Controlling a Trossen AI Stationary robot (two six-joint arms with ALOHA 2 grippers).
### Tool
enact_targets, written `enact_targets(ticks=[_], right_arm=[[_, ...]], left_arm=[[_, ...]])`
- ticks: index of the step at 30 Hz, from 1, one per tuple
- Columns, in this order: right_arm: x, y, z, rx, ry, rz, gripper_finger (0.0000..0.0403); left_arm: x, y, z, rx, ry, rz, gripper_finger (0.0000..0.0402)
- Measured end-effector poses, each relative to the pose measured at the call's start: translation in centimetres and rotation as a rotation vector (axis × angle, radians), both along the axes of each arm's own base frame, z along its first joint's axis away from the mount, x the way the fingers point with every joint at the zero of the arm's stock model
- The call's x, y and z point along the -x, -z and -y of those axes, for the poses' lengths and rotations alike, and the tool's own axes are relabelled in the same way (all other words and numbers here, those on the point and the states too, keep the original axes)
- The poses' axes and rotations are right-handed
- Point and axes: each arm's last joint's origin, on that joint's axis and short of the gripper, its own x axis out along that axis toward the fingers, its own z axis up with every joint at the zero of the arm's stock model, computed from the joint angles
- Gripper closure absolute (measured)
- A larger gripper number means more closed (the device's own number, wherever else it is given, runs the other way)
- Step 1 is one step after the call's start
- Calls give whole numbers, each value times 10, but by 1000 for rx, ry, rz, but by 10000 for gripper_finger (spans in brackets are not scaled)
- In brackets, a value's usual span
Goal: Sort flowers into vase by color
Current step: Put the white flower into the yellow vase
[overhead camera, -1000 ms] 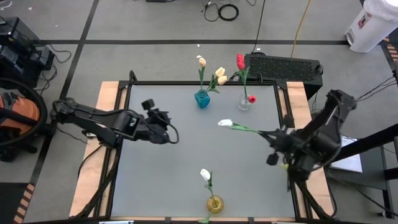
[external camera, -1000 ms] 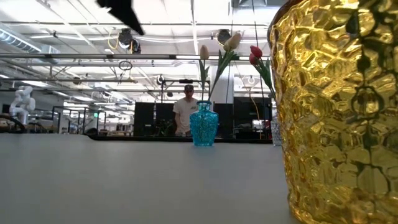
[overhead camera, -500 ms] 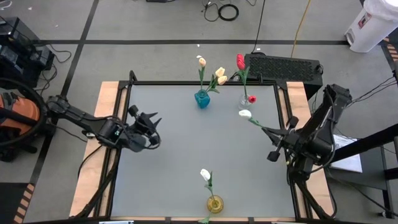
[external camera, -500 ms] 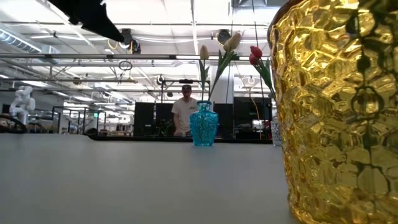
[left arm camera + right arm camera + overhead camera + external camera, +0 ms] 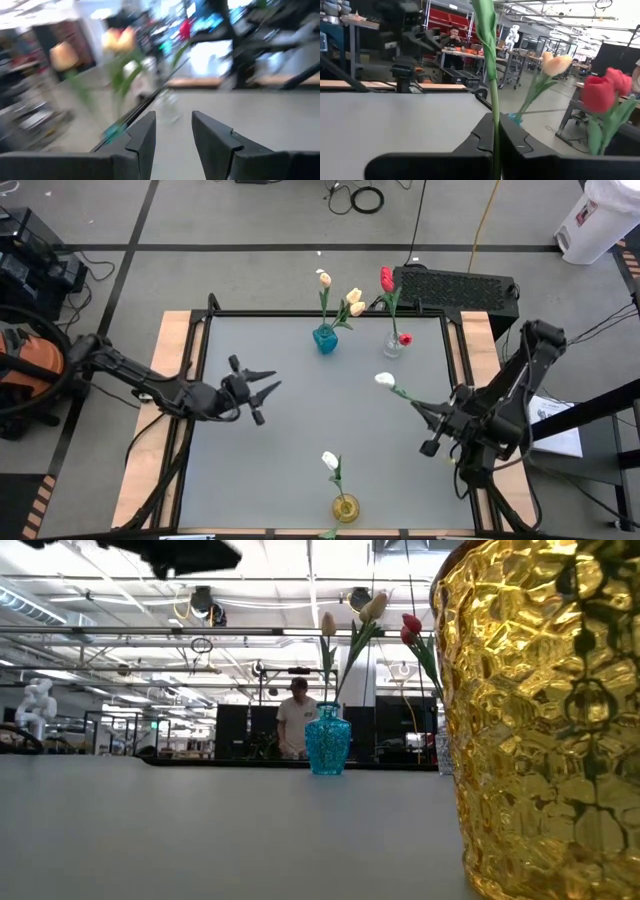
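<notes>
High view: right gripper (image 5: 428, 420) has its fingers clamped on the stem of a white tulip (image 5: 384, 380), bud angled up and away from the fingers, prob. so it can go stem-first into the gold vase (image 5: 345, 507), which already has one white bud; left gripper (image 5: 262, 392) hangs w/ fingers apart, nothing between them. Right wrist view: green stem (image 5: 491, 95) rises straight between the closed fingers, w/ the yellow tulips (image 5: 555, 64) and red tulips (image 5: 600, 92) beyond.
</notes>
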Motion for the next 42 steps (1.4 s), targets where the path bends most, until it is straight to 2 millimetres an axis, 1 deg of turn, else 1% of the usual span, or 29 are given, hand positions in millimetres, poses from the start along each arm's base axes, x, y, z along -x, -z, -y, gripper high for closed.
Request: enact_targets(ticks=[5,10,13,16,19,25,32,36,40,42], right_arm=[[-17,5,-18,-16,-7,-41,403],[-49,9,-28,-31,-20,-122,403],[-72,8,-27,-9,-36,-162,403],[-93,2,-20,51,-28,-176,403],[-108,-7,-8,84,-59,-169,403],[-137,-28,24,150,-212,-73,403],[-157,-35,69,184,-300,-8,403],[-158,-30,92,189,-364,73,403],[-148,-19,113,184,-349,75,403],[-139,-13,118,168,-366,85,403]], left_arm=[[-4,-5,-6,15,205,123,267],[-10,-1,-14,56,263,124,267],[-16,3,-14,60,302,114,267],[-21,7,-13,63,319,116,267],[-26,10,-12,57,328,123,267],[-30,15,-11,47,328,106,267],[-30,13,-11,3,328,107,267],[-30,9,-13,-29,321,139,267],[-31,8,-19,-43,297,146,267],[-31,8,-22,-39,285,147,267]])
